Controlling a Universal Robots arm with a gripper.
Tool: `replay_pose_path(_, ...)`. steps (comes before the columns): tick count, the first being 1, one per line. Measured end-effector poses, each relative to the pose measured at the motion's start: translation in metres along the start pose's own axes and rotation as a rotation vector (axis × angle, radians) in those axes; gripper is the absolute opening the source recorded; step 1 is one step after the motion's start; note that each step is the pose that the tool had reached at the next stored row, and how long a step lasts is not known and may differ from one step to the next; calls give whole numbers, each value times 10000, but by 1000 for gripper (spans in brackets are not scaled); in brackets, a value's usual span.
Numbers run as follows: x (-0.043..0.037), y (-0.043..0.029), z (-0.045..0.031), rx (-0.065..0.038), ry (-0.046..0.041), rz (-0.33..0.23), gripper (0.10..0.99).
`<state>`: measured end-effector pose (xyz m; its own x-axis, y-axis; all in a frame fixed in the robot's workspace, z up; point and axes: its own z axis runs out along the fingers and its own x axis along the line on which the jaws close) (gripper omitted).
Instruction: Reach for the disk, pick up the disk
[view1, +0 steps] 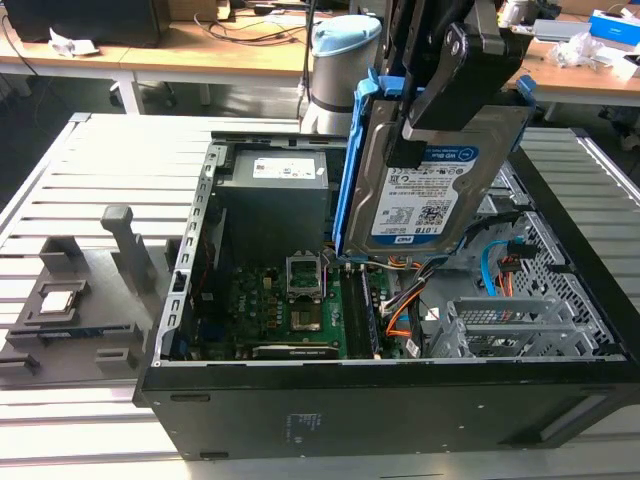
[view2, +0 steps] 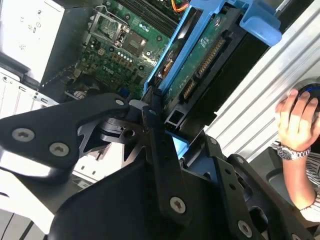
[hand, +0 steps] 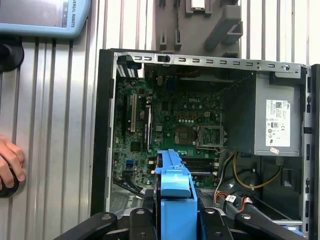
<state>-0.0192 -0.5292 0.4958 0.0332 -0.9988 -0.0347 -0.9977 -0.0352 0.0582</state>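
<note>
Lab, cluttered benches (view1: 200, 45) (cables, parts)

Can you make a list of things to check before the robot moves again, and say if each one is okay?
1. Gripper shut on the disk: ok.
2. Disk lifted above the computer case: ok, it hangs tilted over the open top.
3. Blue bracket on the disk: ok, it frames its edge.
4. Cables free of the disk: cannot tell; orange and blue ones lie just below it.
5. Person's hand away from the arm: ok, it rests off to the side.
</note>
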Motion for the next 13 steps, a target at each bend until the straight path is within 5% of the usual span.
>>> replay_pose_path(8, 229, 8, 0, 0, 0, 0, 365)
replay_pose_path(13, 299, 10, -1, 0, 1, 1, 365)
